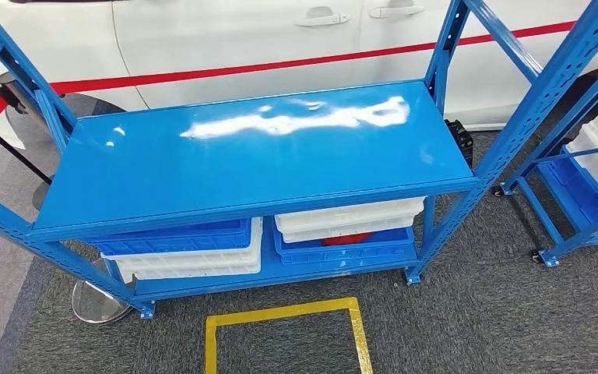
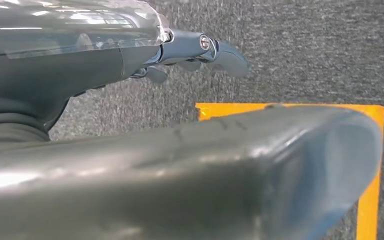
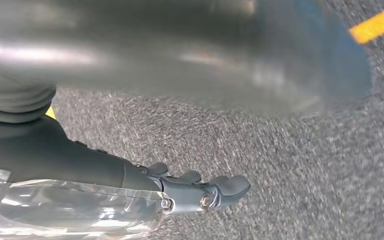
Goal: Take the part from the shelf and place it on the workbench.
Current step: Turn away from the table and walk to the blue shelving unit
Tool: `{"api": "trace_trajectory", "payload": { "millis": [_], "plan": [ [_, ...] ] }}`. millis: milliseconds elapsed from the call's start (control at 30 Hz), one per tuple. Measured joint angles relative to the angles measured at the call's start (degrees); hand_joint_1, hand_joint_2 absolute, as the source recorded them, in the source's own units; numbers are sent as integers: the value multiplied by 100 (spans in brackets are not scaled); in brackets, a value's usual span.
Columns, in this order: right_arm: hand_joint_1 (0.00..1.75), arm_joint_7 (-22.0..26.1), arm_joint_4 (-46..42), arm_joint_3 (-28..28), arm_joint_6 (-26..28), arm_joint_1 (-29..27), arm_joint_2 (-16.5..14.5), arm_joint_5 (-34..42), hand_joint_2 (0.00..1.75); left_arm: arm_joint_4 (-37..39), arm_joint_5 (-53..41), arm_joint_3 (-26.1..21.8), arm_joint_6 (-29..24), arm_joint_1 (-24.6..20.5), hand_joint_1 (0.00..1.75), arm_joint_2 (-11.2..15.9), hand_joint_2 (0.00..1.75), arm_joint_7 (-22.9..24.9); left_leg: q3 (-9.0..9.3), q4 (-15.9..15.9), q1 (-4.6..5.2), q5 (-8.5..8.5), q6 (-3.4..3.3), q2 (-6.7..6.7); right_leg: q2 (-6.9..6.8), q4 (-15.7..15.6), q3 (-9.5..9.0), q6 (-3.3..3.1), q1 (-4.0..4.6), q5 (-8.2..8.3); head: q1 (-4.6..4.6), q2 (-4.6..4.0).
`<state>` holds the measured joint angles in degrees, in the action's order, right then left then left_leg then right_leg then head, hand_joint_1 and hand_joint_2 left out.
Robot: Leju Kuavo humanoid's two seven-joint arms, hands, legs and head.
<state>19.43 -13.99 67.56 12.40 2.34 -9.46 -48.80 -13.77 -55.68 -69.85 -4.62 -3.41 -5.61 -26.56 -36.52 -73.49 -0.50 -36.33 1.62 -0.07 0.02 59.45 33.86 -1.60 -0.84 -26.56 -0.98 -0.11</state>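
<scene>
In the head view a blue shelf [image 1: 265, 148] stands on grey carpet [image 1: 475, 312], its long side running across the picture from left to right, with its glossy upper deck catching the light. On the lower deck there are two stacks. At the left a blue bin [image 1: 175, 236] sits on a white bin [image 1: 195, 263]. At the right, white bins [image 1: 350, 216] sit on another blue bin [image 1: 342, 251]. A low red thing [image 1: 346, 239] shows in the narrow gap inside that right blue bin, just under the white bins. Only a thin strip of it can be seen, lying flat and wider than it is tall. Its shape and which way it points cannot be told, nor whether it is the part. A yellow tape square [image 1: 284, 312] marks the carpet in front of the shelf. Behind the shelf is a white car [image 1: 226, 31], with a red band [image 1: 241, 70] stretched across in front of it. A second shelf [image 1: 584, 202] with white bins stands at the right.

In the left wrist view the left hand [image 2: 190, 55] hangs over the carpet, its fingers [image 2: 230, 57] stretched out and grasping nothing.

In the right wrist view the right hand [image 3: 195, 190] is over the carpet too, its fingers [image 3: 232, 185] extended and released, with nothing in them.
</scene>
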Motion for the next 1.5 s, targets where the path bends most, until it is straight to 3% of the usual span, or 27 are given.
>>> {"api": "trace_trajectory", "payload": {
  "millis": [33, 100, 167, 233, 300, 367, 433, 467, 500, 533, 633, 700, 767, 833, 1033, 1200, 1500],
  "plan": [
    [0, -13, 0, 0, -7, 0, -3, -7, 175, 0, -9, 0, -26, 1, 0, -1, 0, 5, 34, 157, 0, 154, -14, 0, 3, 0, -18, 1, 7, -9, 0, 0],
    [0, -37, 1, 0, -11, -1, -19, -24, 175, -1, -21, 0, -80, 0, 0, 1, 0, 10, 306, 875, 20, 612, -94, 1, 7, -1, -59, 11, 14, -22, 1, 0],
    [0, -60, 1, 0, -13, -1, -45, -48, 175, -1, -35, 1, -114, -8, 0, 3, 0, 16, 503, 1402, 67, 755, -187, 1, 10, 3, -66, 50, 18, -27, -1, 0],
    [0, -72, 0, 0, -19, 3, -64, -66, 175, 0, -46, 1, -133, -8, 0, 4, 0, 21, 531, 1511, 97, 751, -237, -6, 11, 2, -64, 117, 19, -30, -3, 0],
    [0, -75, 0, 0, -22, 6, -72, -79, 175, 0, -56, 0, -153, -4, 0, -7, 0, 22, 588, 1610, 56, 905, -268, -6, 9, 43, -73, 190, 22, -74, 0, 0],
    [0, -80, 0, 0, -26, 7, -75, -90, 175, -1, -67, 0, -168, -12, 0, -22, 0, 22, 633, 1701, 26, 981, -314, 11, 8, 384, 69, 244, 19, -318, 11, 0],
    [0, -88, 1, -1, -35, 3, -78, -95, 175, -2, -70, 0, -174, -15, 0, -27, 0, 22, 617, 1704, 43, 994, -345, 26, 7, 1061, 389, 279, 3, -686, 19, 0],
    [0, -92, 2, -1, -38, 0, -80, -96, 175, -2, -71, 0, -175, -14, 0, -27, 0, 23, 608, 1698, 47, 992, -346, 28, 6, 1350, 525, 297, -5, -790, 18, 0],
    [0, -95, 2, -1, -40, -3, -81, -97, 175, -2, -71, 0, -175, -13, 0, -28, 0, 23, 605, 1690, 48, 987, -343, 28, 4, 1477, 585, 313, -13, -791, 18, 0],
    [0, -97, 1, 0, -40, -5, -81, -97, 175, -2, -71, 0, -174, -11, 0, -31, 0, 24, 607, 1680, 45, 979, -334, 25, 3, 1392, 540, 328, -24, -681, 19, 0],
    [0, -108, 0, 0, -56, -1, -82, -102, 175, -1, -72, 0, -175, -10, 0, -45, 0, 26, 587, 1572, 45, 899, -259, 16, 1, 403, 54, 335, -62, -181, 21, 0],
    [0, -134, 0, -1, -91, 1, -86, -126, 175, -2, -78, 0, -184, -16, 0, -42, 0, 32, 538, 1474, 81, 826, -275, 15, 13, 85, -80, 278, -72, -118, 9, 0],
    [0, -165, 0, 1, -96, -1, -90, -150, 175, -2, -90, 0, -200, -22, 0, -36, 87, 43, 527, 1454, 103, 806, -326, 17, 23, 79, -77, 221, -63, -133, -3, 0],
    [0, -215, 0, 3, -66, -4, -90, -176, 175, -2, -105, 0, -211, -24, 0, -36, 175, 58, 543, 1480, 101, 818, -316, 17, 23, 79, -82, 196, -48, -139, -1, 0],
    [0, -557, 2, 4, 4, -1, -117, -320, 175, -2, -123, -1, -224, -24, 0, -42, 175, 128, 574, 1540, 97, 838, -221, 15, 23, 79, -85, 158, -41, -151, -1, 0],
    [0, -1147, 5, -135, -23, -20, -148, -486, 175, -3, -47, 94, -169, -4, 0, -40, 175, 268, 579, 1547, 94, 837, -162, 15, 22, 80, -92, 150, -40, -157, 0, 0],
    [0, -1415, -41, -1065, -208, -147, -68, 238, 175, -55, 789, 958, -61, 144, 0, 10, 175, 641, 579, 1543, 96, 835, -150, 15, 19, 49, -116, 164, -45, -148, 0, 0]
  ]
}}
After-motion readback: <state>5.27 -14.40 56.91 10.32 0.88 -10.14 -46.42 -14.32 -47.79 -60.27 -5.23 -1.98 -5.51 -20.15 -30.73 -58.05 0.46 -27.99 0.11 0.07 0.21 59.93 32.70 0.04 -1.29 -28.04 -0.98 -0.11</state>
